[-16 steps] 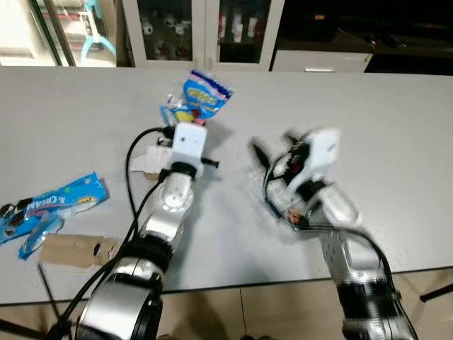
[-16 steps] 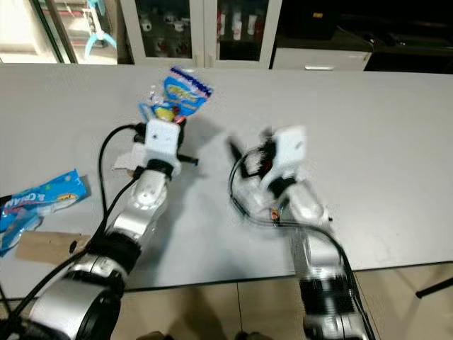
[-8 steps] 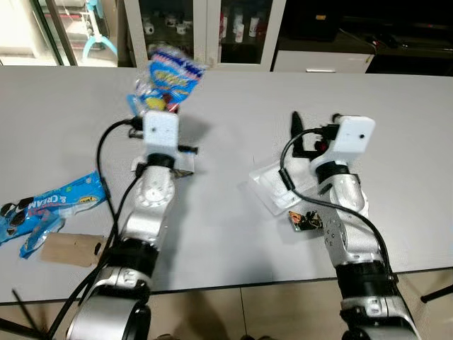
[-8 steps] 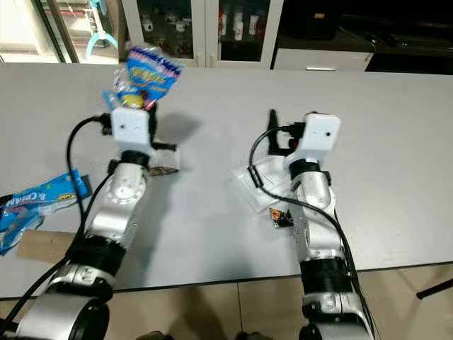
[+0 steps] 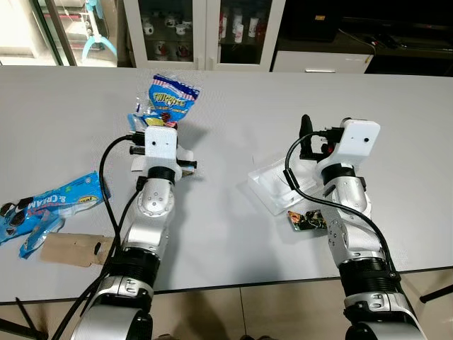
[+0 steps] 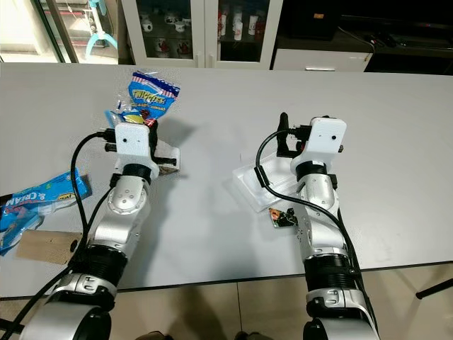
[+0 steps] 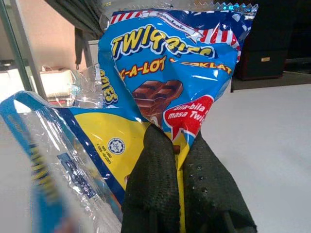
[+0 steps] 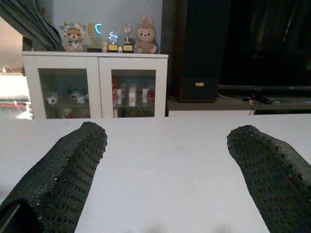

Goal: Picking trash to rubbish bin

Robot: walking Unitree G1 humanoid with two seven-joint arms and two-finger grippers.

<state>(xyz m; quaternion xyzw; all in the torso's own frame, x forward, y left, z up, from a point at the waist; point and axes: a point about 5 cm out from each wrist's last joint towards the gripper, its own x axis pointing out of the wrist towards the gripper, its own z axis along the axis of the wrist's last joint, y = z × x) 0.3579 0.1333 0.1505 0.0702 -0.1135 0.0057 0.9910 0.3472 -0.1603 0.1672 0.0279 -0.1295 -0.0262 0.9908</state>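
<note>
Blue-and-yellow crinkled snack wrapper (image 7: 160, 92) is pinched in the left end effector (image 7: 177, 160), raised off the grey counter (image 5: 212, 234) for carrying binward; the right end effector (image 8: 167, 179), fingers spread wide, hovers above a clear plastic tray (image 5: 272, 185)

Both silver arms reach forward over the desk (image 5: 233, 248), forearms raised and wrists tilted up. The left hand (image 7: 177, 170) has its two black fingers pressed tight together, pinching a blue snack wrapper (image 5: 170, 95) held above the desk. The right hand (image 8: 167, 160) hovers with its fingers (image 8: 73, 165) spread wide apart, gripping nothing.
</note>
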